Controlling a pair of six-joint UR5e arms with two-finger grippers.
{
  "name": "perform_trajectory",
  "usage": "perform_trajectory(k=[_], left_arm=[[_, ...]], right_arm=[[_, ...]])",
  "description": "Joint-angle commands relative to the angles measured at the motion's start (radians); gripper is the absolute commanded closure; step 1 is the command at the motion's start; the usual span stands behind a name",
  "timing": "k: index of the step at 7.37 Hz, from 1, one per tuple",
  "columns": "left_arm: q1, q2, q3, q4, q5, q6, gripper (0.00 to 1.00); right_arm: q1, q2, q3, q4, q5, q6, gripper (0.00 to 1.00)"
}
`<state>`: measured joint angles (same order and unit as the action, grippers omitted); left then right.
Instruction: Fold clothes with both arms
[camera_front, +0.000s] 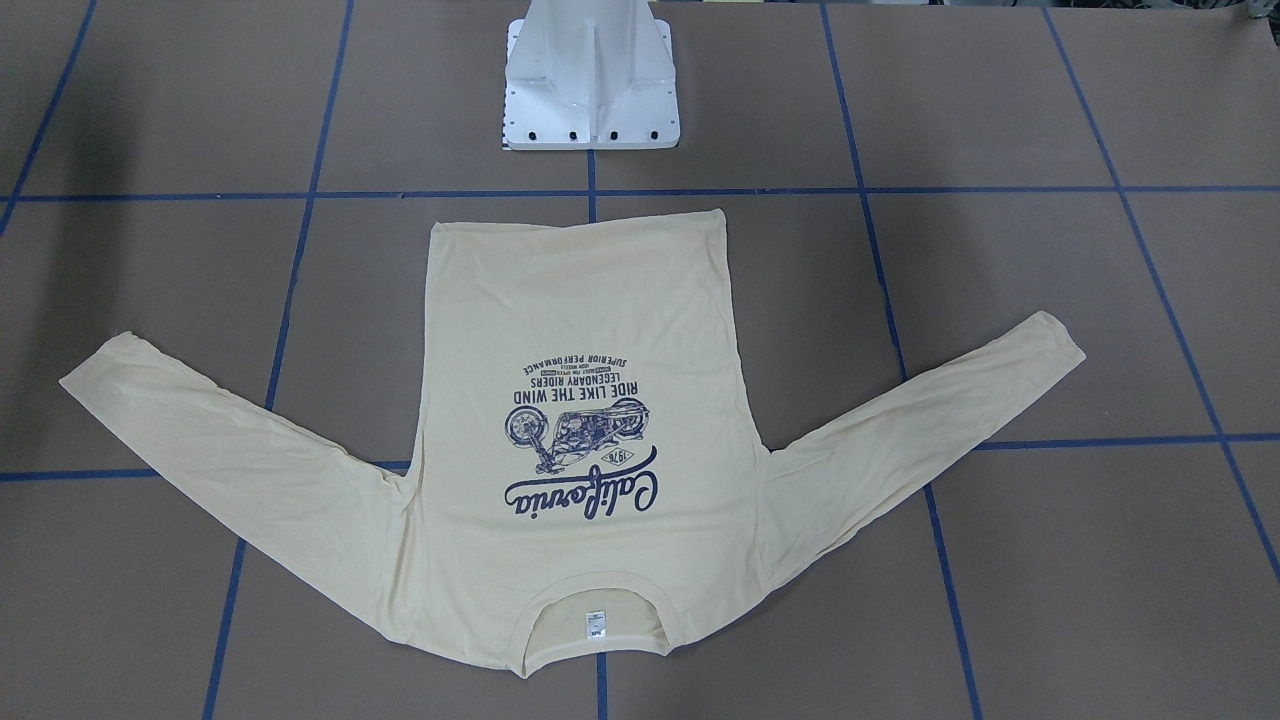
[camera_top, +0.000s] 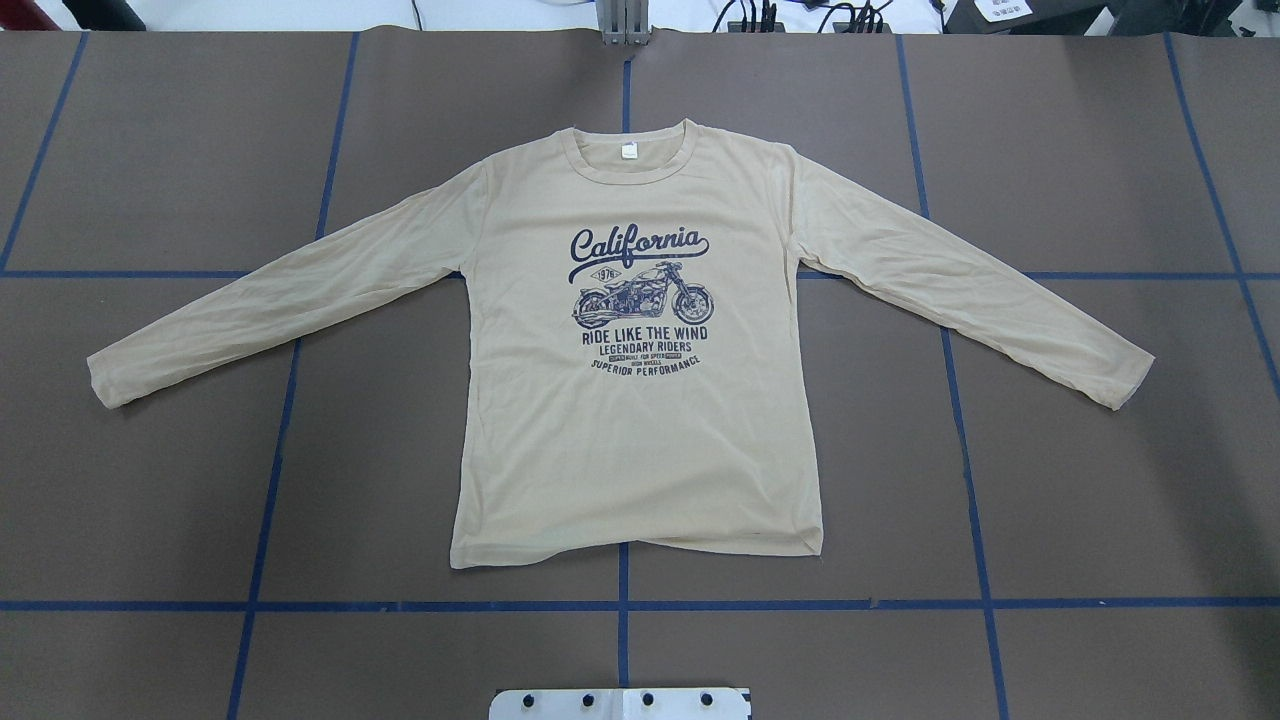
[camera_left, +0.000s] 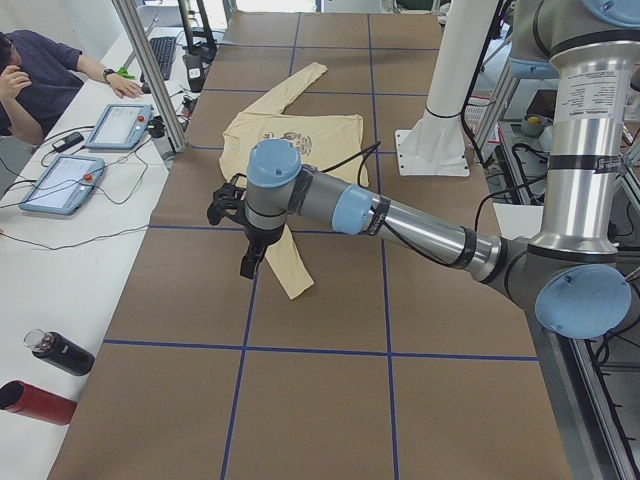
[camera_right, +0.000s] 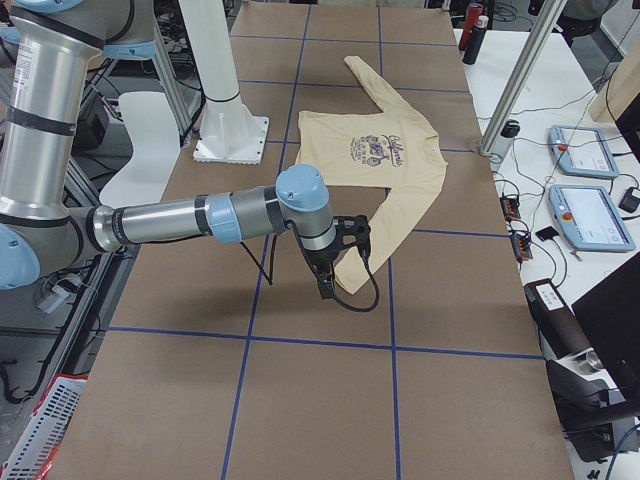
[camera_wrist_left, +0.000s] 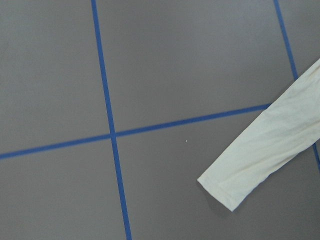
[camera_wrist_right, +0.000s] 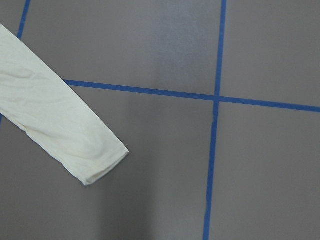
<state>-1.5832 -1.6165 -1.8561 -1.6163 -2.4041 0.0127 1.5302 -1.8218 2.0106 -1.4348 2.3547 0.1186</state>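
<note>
The clothes are one cream-yellow long-sleeved T-shirt (camera_top: 640, 430). It lies flat and face up on the brown table with both sleeves spread out, the navy "California" print (camera_front: 585, 430) showing and the hem toward the robot base. My left gripper (camera_left: 248, 262) hangs out beyond the left sleeve's cuff (camera_wrist_left: 225, 187). Out beyond the right sleeve's cuff (camera_wrist_right: 95, 167) hangs my right gripper (camera_right: 325, 285). Neither wrist view shows fingers, and I cannot tell whether either gripper is open or shut.
The white pedestal base (camera_front: 590, 90) stands just behind the hem. Blue tape lines (camera_top: 620, 605) grid the table. A seated person (camera_left: 30, 80), control tablets (camera_left: 120, 125) and bottles (camera_left: 60, 352) are on a side bench, with metal frame posts (camera_right: 520, 80) at the table edge.
</note>
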Motion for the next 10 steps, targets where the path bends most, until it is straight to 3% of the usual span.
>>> perform_trajectory(k=[1, 3, 4, 6, 7, 9, 10], left_arm=[[0.006, -0.071, 0.138, -0.101, -0.004, 0.0, 0.0], [0.006, -0.065, 0.182, -0.192, -0.006, 0.0, 0.0], [0.006, -0.066, 0.181, -0.195, -0.006, 0.0, 0.0], [0.008, -0.066, 0.172, -0.195, -0.007, 0.003, 0.0], [0.008, -0.066, 0.172, -0.195, -0.007, 0.003, 0.0], [0.008, -0.062, 0.172, -0.195, -0.007, 0.003, 0.0], [0.008, -0.06, 0.173, -0.195, -0.007, 0.003, 0.0]], right_arm=[[-0.083, 0.079, -0.078, 0.076, 0.008, 0.006, 0.0], [-0.178, 0.104, -0.117, 0.117, 0.0, 0.101, 0.01], [-0.22, 0.104, -0.171, 0.23, 0.0, 0.186, 0.01], [-0.321, 0.131, -0.356, 0.609, -0.041, 0.483, 0.02], [-0.4, 0.143, -0.413, 0.739, -0.123, 0.616, 0.02], [-0.528, 0.144, -0.42, 0.859, -0.263, 0.902, 0.05], [-0.588, 0.13, -0.418, 0.87, -0.34, 0.949, 0.07]])
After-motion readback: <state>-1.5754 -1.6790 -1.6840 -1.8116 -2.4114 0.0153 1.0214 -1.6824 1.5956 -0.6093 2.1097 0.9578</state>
